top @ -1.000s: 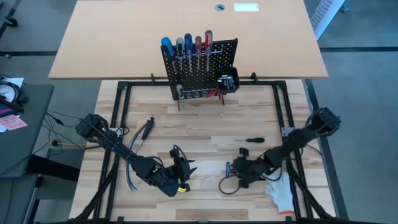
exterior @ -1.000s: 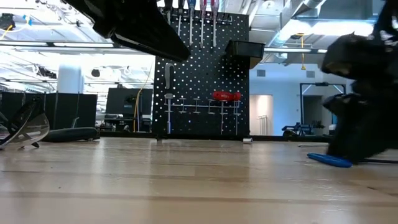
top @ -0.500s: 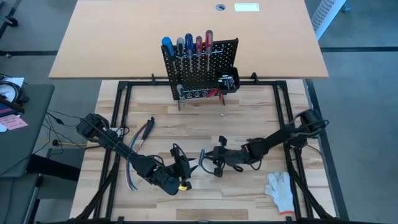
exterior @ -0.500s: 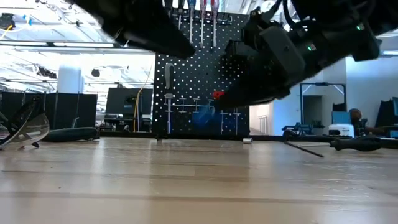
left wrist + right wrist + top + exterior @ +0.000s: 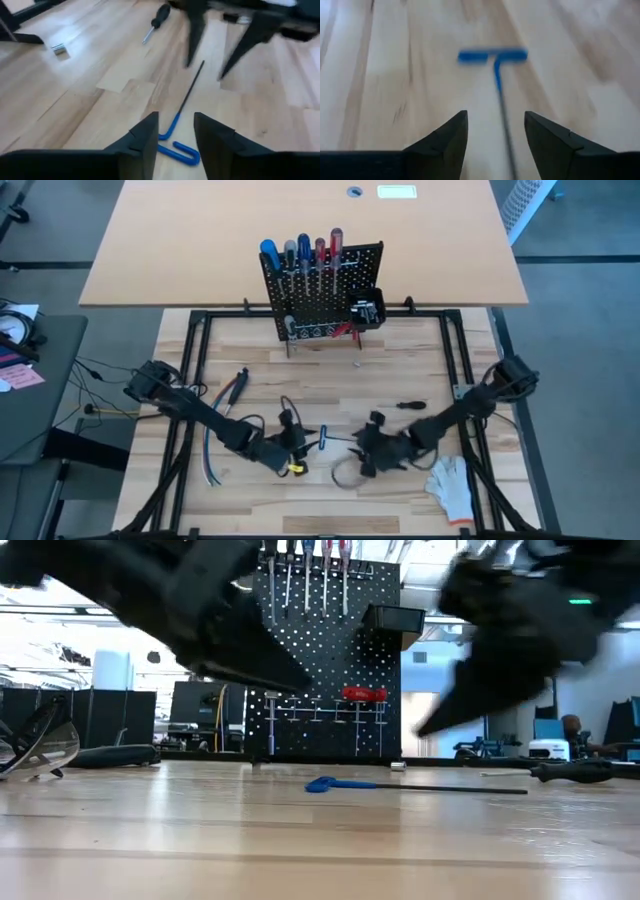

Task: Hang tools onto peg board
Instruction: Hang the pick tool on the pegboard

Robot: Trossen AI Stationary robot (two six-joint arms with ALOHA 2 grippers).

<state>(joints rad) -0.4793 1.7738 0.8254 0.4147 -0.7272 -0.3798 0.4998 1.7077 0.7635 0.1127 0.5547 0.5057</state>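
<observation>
The blue T-handle key [image 5: 330, 438] lies flat on the table [image 5: 320, 385] at about six o'clock from the peg board [image 5: 322, 285], well apart from it and between the two arms. It looks light and rigid, a thin steel shaft that would probably roll or skate if nudged, so the plastic cross-handle, or the shaft just below it, seems the surer place to pinch (the bare rod offers little to bite on). The left gripper [image 5: 175, 135] hovers at the handle end with its fingers spread and nothing between them; the right gripper [image 5: 495, 131] sits over the shaft end, fingers likewise parted and empty. At roughly two o'clock from the key rests a small black screwdriver [image 5: 410, 405], and a white glove [image 5: 450, 485] lies at about four o'clock, both clear of the path. A cable bundle [image 5: 225, 395] lies toward ten o'clock. The route to the board looks open, though its upper rows already carry screwdrivers [image 5: 300, 252].
</observation>
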